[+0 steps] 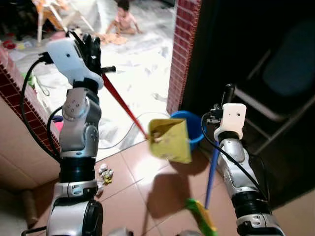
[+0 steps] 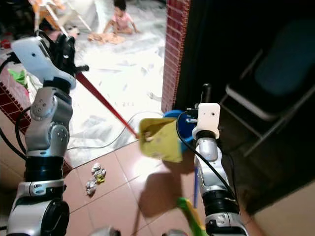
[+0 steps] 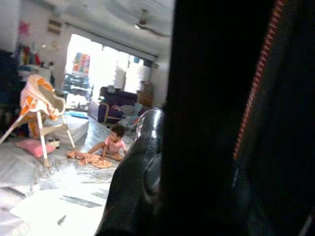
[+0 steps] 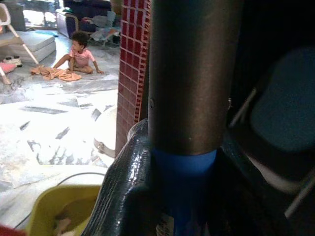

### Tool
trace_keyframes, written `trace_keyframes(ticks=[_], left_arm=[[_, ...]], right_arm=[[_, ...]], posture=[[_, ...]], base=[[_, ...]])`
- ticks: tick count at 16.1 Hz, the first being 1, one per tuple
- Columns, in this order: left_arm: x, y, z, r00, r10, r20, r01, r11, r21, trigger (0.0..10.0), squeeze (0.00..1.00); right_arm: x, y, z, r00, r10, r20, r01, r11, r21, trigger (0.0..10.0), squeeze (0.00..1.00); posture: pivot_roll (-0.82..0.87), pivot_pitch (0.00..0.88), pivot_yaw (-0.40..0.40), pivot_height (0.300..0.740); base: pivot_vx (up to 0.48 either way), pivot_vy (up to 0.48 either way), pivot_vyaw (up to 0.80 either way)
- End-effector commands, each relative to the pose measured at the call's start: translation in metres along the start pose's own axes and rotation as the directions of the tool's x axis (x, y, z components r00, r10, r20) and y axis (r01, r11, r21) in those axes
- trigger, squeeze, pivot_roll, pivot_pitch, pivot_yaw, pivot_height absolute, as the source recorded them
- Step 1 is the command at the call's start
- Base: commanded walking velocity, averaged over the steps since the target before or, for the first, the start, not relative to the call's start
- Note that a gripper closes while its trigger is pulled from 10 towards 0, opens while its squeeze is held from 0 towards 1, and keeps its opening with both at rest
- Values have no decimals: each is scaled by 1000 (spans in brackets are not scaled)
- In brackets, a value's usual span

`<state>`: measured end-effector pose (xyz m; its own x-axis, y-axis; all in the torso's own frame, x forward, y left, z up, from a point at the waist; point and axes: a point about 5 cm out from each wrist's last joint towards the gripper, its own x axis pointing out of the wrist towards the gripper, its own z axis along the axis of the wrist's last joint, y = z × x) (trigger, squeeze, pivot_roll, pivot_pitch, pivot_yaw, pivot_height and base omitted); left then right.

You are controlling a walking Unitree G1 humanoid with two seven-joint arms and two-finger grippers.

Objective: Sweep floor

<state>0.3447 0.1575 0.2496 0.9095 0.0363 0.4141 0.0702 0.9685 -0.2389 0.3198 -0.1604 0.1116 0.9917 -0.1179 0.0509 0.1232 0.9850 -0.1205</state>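
Step in hand, as I judged it: carrying swept litter to the bin, with more sweeping left. The left gripper [image 1: 93, 49], raised at 10 o'clock in the head view, had its fingers pressed together on the red handle [image 1: 120, 101] of the yellow dustpan [image 1: 171, 140]. The pan hung in the air, tilted, with a scrap of litter inside, just beside the blue bucket [image 1: 197, 129] at 4 o'clock from frame centre. The right gripper [image 1: 227, 96] had its fingers clamped round the dark grip of the blue broom handle [image 1: 212, 172]; the green broom head [image 1: 202, 216] sat low at 6 o'clock, whether touching the tile I could not tell.

Room and edges, largest first:
1. White marble floor [image 1: 133, 64] ran open from 11 to 12 o'clock; a child [image 1: 123, 19] sat on it far off, beside a high chair [image 3: 42, 113]. Well apart from the arms.
2. A dark recess at 2 to 4 o'clock held a folding chair [image 1: 285, 78]; I judged little swing room for the broom there.
3. Brick pillar [image 1: 182, 49] at 12 o'clock stood just behind the bucket, so the pan had to tip short of it.
4. Terracotta tile [image 1: 133, 191] underfoot was the working patch.
5. A white cable [image 1: 125, 130] crossed the marble edge near the pan.
6. 1 cluster of crumpled wrappers [image 1: 105, 173] lay at 8 o'clock, near the left forearm.

Next move, my judgement: tip the pan over the bucket rim, then lower it by the wrappers and draw the broom toward 8 o'clock.
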Motion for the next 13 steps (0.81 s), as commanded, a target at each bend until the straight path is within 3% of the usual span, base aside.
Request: trace_keyframes(ticks=[1, 13], left_arm=[[6, 2, 29, 992, 17, 127, -20, 999, 26, 10000, 0], [12, -5, 31, 981, 109, 160, -124, 988, 91, 10000, 0]], right_arm=[[3, 11, 13, 998, 35, 50, -36, 999, 8, 10000, 0], [1, 17, 8, 997, 61, 36, -62, 998, 19, 10000, 0]], posture=[[-39, 0, -3, 740], [-28, 0, 1, 740]], base=[[439, 0, 0], [441, 0, 0]])
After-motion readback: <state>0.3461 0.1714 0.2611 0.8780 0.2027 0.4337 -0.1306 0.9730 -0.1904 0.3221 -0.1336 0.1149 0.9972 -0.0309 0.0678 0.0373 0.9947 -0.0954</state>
